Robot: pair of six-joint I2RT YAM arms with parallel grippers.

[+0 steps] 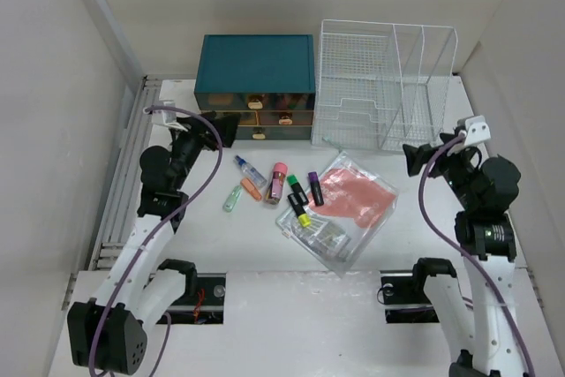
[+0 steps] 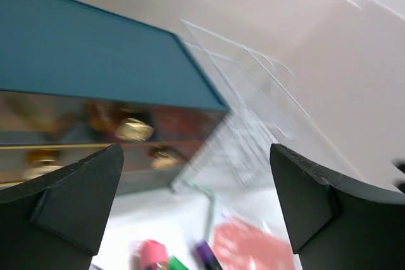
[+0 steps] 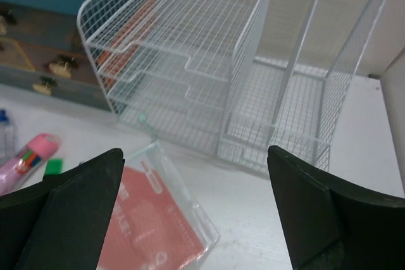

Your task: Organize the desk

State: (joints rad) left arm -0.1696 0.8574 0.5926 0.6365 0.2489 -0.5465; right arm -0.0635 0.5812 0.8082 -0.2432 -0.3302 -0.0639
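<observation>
At the near edge we see both arm bases bolted to the desk [image 1: 252, 249], a white top that fills the middle of the scene, with a ribbed rail [image 1: 119, 200] down its left side. Just beyond the bases, near the centre, lies a clear pouch [image 1: 331, 236] holding a pink sheet [image 1: 357, 192]. A yellow-capped marker [image 1: 300, 211] rests at the pouch's left edge. A little farther, left of the pouch, a loose row of small items lies on the desk: a pale green pen [image 1: 232, 198], an orange one [image 1: 251, 189], a pink-capped tube [image 1: 276, 181], a green marker [image 1: 294, 186], a purple marker [image 1: 315, 188] and a small blue-capped bottle [image 1: 249, 169].

The left gripper [image 1: 219, 128] hangs above the far left of the desk, its fingers spread wide with nothing between them, pointing at a teal box [image 1: 256, 68]. The right gripper [image 1: 413, 159] hangs at the far right, its fingers also wide apart and empty, facing a wire rack [image 1: 384, 86].

The box stands at the far edge, its drawers with brass knobs [image 2: 133, 129] facing us. The rack stands just to its right.
</observation>
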